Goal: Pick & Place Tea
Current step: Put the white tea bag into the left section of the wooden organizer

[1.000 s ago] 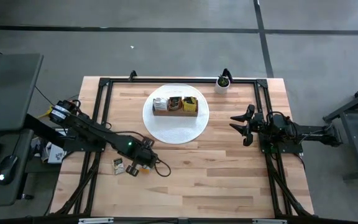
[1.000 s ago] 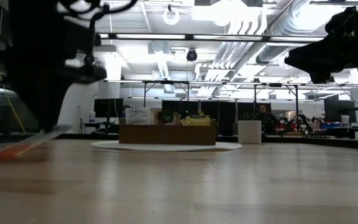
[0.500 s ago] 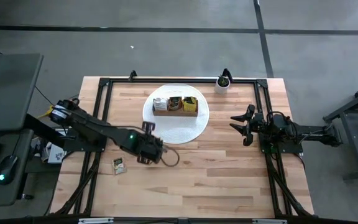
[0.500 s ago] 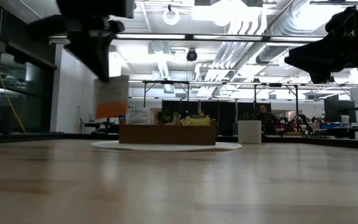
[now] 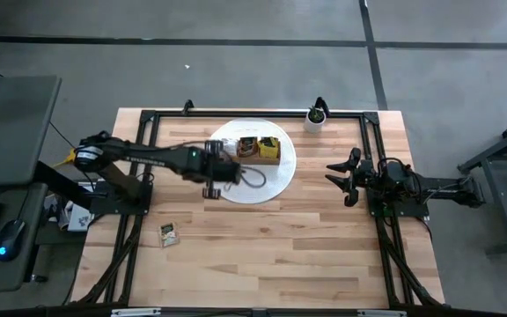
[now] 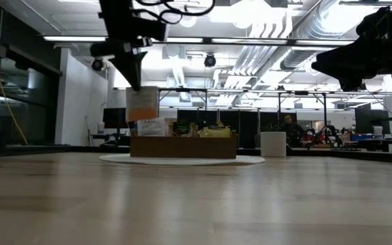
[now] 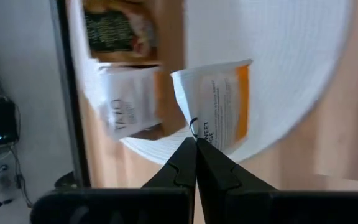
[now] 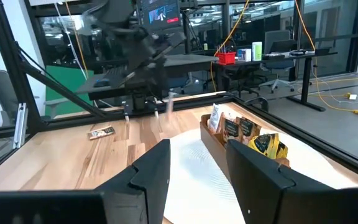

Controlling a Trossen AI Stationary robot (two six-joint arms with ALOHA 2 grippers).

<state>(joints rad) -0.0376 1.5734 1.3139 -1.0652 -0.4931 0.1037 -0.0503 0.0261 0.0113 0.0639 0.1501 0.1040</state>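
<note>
Left gripper (image 7: 195, 140) pinched shut on a white-orange tea bag (image 7: 219, 106), held in the air above the white mat's (image 5: 262, 183) left edge, just beside the wooden box (image 6: 182, 146) with more tea bags (image 5: 269, 146) inside. One tea bag (image 5: 168, 233) lying apart on the table (image 5: 306, 246). Right gripper (image 5: 340, 177) parked at the table's right side, fingers spread open.

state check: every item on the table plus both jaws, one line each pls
left gripper: jaws shut on white-orange sachet, above the plate's near-left edge
white-orange sachet: held, hanging off the table
wooden box: on the plate, upright, sachets standing inside
white plate: flat on the table, under the box
loose sachet: lying flat on the table, untouched
white cup: upright at the far edge
right gripper: jaws open, empty, parked at the right side
</note>
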